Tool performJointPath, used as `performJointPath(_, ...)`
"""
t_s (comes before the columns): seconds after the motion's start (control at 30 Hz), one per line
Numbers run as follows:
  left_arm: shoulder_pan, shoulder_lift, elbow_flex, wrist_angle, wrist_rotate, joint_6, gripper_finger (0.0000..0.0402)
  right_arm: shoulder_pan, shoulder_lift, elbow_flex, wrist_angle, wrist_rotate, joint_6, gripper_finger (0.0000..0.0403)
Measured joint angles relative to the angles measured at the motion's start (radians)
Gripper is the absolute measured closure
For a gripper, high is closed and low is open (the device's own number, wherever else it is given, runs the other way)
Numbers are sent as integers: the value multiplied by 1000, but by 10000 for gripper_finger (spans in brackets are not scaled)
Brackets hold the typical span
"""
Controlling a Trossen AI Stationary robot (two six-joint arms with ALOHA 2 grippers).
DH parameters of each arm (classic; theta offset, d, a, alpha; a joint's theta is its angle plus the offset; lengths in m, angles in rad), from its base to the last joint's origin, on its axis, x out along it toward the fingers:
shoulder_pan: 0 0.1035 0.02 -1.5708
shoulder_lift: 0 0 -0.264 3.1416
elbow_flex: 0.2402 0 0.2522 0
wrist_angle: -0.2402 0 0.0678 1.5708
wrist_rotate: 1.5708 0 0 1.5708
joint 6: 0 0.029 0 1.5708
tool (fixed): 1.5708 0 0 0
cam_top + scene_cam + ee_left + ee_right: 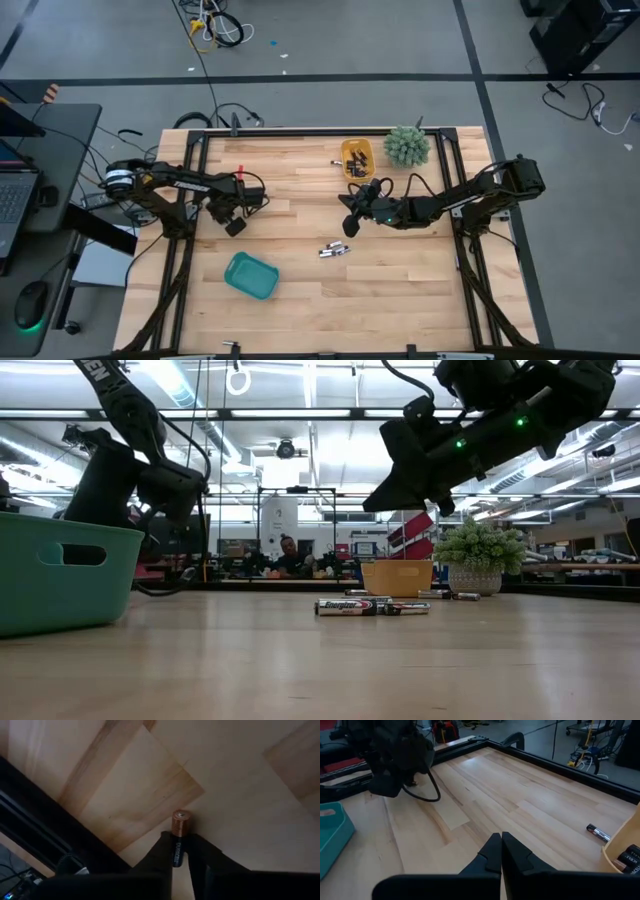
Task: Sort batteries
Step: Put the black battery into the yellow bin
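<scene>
The left gripper (181,851), left of centre in the high view, pinches a copper-topped black Duracell battery (179,831). The right gripper (501,845), right of centre, has its fingers pressed together, empty. A few batteries, one labelled Energizer, lie mid-table, between the teal plastic tray (250,275) and yellow plastic tray (357,157) holding more cells.

A copper-topped black battery (179,836) stands pinched between dark fingers. A few more batteries (334,250) lie flat together at mid-table (one labelled Energizer); others fill the yellow tray (345,150), one loose beside it.
</scene>
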Motion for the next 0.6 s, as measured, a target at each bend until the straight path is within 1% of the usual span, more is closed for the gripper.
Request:
performJointPath(0.13,0,-1,1,-5,-19,-21,386,0,0,0,-1,0,0,402)
performJointPath(0.3,0,3,31,-28,-43,-21,389,0,0,0,-1,-1,0,402)
performJointPath(0.43,2,-12,64,21,-84,-6,395,0,0,0,5,-7,0,402)
performJointPath(0.6,1,-11,113,48,-63,29,400,0,0,0,6,-7,-10,402)
